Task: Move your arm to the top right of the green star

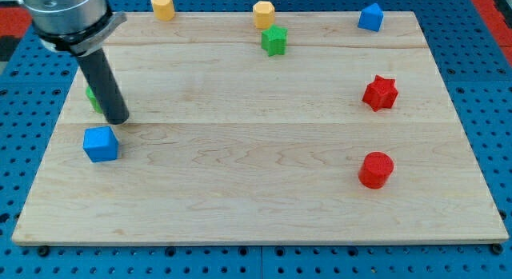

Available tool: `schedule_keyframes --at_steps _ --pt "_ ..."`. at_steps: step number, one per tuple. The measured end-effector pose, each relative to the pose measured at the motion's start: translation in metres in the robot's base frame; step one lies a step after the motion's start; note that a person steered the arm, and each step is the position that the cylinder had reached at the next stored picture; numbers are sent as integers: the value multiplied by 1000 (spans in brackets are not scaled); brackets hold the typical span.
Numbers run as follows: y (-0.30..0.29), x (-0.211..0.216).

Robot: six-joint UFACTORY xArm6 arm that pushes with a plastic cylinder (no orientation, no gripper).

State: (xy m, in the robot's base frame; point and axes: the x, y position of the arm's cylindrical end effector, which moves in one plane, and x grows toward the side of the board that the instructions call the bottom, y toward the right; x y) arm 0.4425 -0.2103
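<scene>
The green star (274,41) sits near the view's top, a little right of the middle, just below a yellow block (264,13). My tip (118,119) rests on the board at the view's left, far left of and below the green star. It stands just above a blue cube (100,143) and hides most of a green block (94,97) behind the rod.
A yellow heart-shaped block (162,6) lies at the top left edge. A blue block (370,17) sits at the top right. A red star (380,93) and a red cylinder (376,169) lie on the right side. The wooden board (240,191) lies on a blue pegboard.
</scene>
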Motion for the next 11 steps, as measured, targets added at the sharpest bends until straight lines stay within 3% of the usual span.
schedule_keyframes --at_steps 3,4,6,10,11 --pt "-14 50" --pt "2 32" --pt "83 -44" --pt "306 -150" --pt "320 -178"
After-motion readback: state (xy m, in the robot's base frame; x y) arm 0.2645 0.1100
